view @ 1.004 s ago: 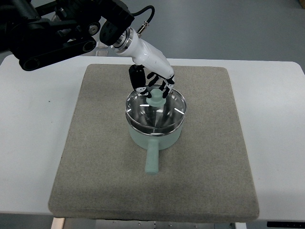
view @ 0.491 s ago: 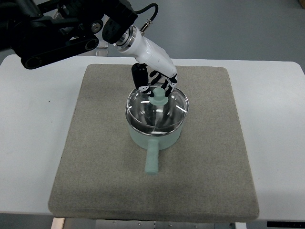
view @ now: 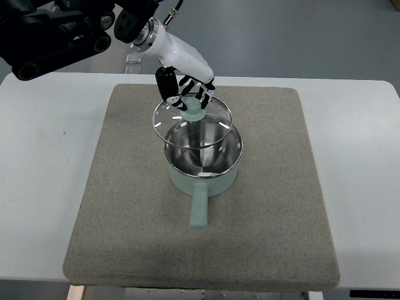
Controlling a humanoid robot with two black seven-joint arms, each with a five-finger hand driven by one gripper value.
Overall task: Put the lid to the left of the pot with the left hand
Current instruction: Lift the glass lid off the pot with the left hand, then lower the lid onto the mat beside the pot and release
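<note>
A pale green pot [view: 203, 178] with a steel inside stands in the middle of the grey mat [view: 125, 212], its handle pointing toward me. My left hand [view: 187, 94] is shut on the green knob of the glass lid [view: 192, 120]. The lid hangs in the air, above the pot's far left rim, and partly overlaps the pot. The left arm comes in from the upper left. The right arm does not show.
The mat lies on a white table [view: 44, 156]. Bare mat lies to the left of the pot and to its right. The dark arm links [view: 56, 37] hang over the table's far left corner.
The left hand has lifted the lid off the pot and carried it up and to the left. The pot has stayed in place.
</note>
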